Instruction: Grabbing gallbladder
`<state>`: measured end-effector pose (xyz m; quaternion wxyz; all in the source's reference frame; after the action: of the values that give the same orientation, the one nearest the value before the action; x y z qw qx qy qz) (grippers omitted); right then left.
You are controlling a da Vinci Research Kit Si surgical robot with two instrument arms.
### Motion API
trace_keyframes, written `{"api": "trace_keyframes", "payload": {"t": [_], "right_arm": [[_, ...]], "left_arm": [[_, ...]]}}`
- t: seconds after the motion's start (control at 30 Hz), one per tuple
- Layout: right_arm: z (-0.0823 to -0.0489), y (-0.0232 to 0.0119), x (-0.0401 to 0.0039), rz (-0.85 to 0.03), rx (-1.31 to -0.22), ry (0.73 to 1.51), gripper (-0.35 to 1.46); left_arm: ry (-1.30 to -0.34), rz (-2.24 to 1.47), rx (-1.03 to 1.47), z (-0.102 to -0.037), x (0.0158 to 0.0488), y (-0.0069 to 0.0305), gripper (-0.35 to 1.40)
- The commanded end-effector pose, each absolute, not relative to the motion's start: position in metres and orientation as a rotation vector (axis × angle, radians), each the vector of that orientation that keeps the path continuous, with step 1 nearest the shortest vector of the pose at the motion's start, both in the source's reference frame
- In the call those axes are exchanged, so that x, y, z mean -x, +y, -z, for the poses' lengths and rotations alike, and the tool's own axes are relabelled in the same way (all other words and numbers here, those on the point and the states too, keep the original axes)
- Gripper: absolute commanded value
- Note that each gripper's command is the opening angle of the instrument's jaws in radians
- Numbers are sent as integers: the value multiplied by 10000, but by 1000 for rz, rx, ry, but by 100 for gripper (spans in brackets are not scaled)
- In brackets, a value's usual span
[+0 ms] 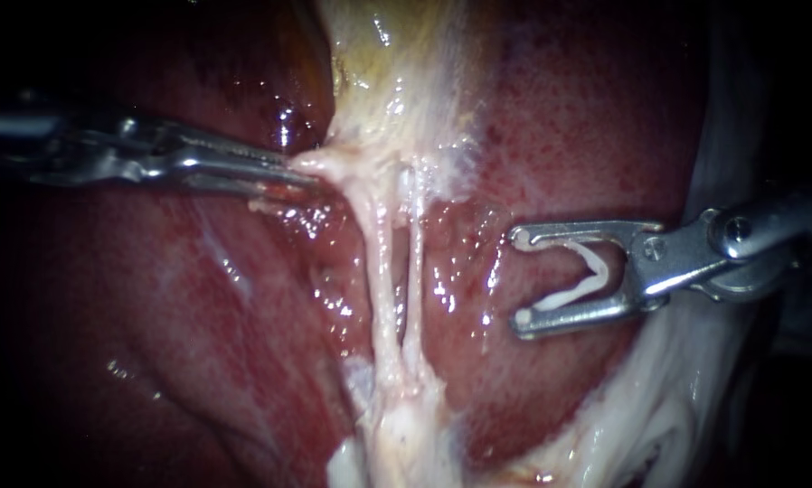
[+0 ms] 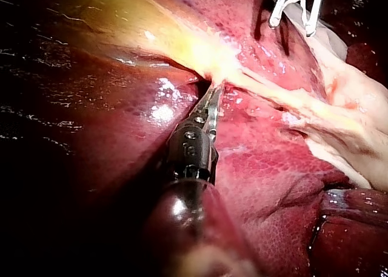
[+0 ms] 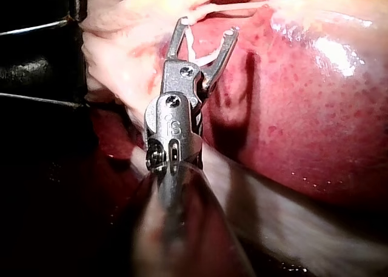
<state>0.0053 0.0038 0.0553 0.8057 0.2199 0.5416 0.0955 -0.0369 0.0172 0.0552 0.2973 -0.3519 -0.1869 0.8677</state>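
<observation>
Left instrument [image 1: 300, 173] jaws clamp gallbladder [image 1: 397, 77] neck. Right instrument [image 1: 521, 280] jaws, spread, hold a white clip [image 1: 594, 268]; right wrist view shows it touching both jaws.

Nothing legible on the tissue: no lettering on the liver [image 1: 605, 136], none on the gallbladder [image 1: 397, 72], none on the white clip [image 1: 571, 293]. One small stamped mark [image 3: 174, 128] sits on the metal wrist of the right instrument [image 3: 207, 26], seen in its own wrist view. Apart from that and a similar mark on the left instrument's wrist, there are no labels, brands, numbers or signs.
</observation>
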Motion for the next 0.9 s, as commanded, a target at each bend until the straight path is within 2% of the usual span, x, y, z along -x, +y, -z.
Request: {"api": "trace_keyframes", "payload": {"t": [0.03,0.4,0.9], "right_arm": [[-553,38,-53,-204,-471,1159,47],[-553,38,-53,-204,-471,1159,47],[-553,38,-53,-204,-471,1159,47]], "left_arm": [[-486,-2301,935,-548,365,176,-35],[-426,-2255,970,-506,334,213,-35],[-416,-2255,965,-503,332,213,-35]]}}
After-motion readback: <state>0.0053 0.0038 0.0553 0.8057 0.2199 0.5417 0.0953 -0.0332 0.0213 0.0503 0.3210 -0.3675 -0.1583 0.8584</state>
